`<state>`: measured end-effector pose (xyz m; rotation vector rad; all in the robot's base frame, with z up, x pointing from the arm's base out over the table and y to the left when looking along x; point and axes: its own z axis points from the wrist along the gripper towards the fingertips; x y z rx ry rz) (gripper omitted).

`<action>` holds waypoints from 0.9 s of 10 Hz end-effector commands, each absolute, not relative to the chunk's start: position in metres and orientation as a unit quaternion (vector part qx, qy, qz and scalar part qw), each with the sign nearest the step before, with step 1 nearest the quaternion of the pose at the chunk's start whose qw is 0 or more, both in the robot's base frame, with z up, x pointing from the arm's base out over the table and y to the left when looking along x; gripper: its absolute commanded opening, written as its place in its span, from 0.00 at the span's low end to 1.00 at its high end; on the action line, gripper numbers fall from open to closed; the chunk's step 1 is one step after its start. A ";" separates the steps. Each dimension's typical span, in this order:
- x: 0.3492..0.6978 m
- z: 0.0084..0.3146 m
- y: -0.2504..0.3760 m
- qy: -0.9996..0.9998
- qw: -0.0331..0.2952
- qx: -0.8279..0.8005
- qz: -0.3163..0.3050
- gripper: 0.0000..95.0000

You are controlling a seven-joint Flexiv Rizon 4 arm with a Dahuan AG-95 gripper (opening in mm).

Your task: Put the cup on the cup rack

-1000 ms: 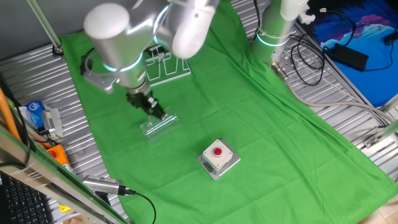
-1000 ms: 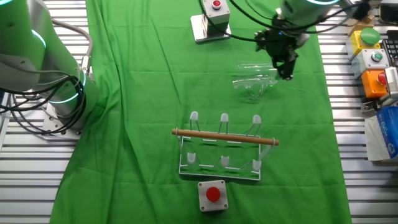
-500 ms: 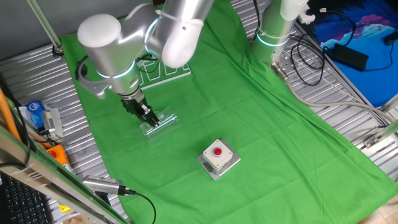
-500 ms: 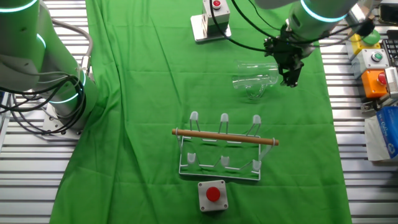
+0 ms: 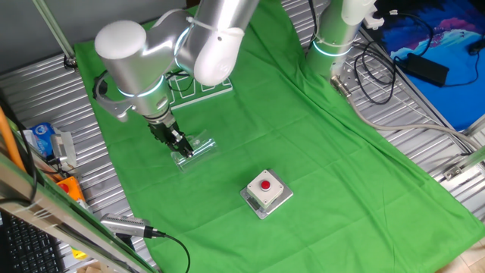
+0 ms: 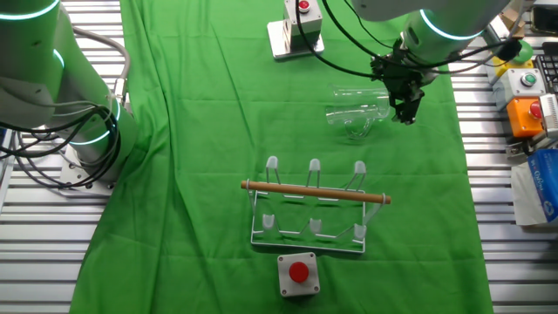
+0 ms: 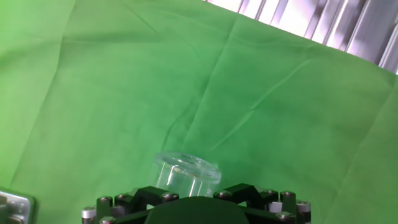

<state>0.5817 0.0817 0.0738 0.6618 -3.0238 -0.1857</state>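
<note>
I've got my hand (image 6: 404, 112) low over the green cloth (image 6: 218, 105), right at one end of the cup (image 6: 356, 113), which lies on its side on the surface. From the other fixed view the clear glass stretches away from my fingers toward the middle of the cloth, well apart from the cup rack (image 6: 314, 206), which stands nearer the grey button box (image 6: 297, 272). In one fixed view my hand (image 5: 179, 144) sits right by the cup (image 5: 193, 149), with the rack (image 5: 198, 82) partly hidden behind my arm.

Looking down the fingers, the round clear end of the cup (image 7: 186, 173) shows just ahead of the black hand body (image 7: 193, 205). My fingers are parted, but whether they are pressed on the glass I cannot tell; no view shows it clearly.

Handling, as I judge it: this is thin, rigid glass, light, smooth and slippery, and it would roll on the cloth if nudged sideways. It will not give under pressure, so a hard squeeze risks cracking or squirting it out. The best hold looks like the rim end, one finger inside and one outside the wall, or else across the body near the end. The hold should be firm but gentle. The cup still has to be lifted, turned and lowered over an upright loop.
</note>
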 end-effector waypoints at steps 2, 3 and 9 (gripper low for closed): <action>0.580 0.075 0.081 -0.975 0.024 0.212 -0.057 1.00; 0.580 0.075 0.081 -0.975 0.022 0.212 -0.058 1.00; 0.580 0.075 0.081 -0.979 0.025 0.196 -0.054 1.00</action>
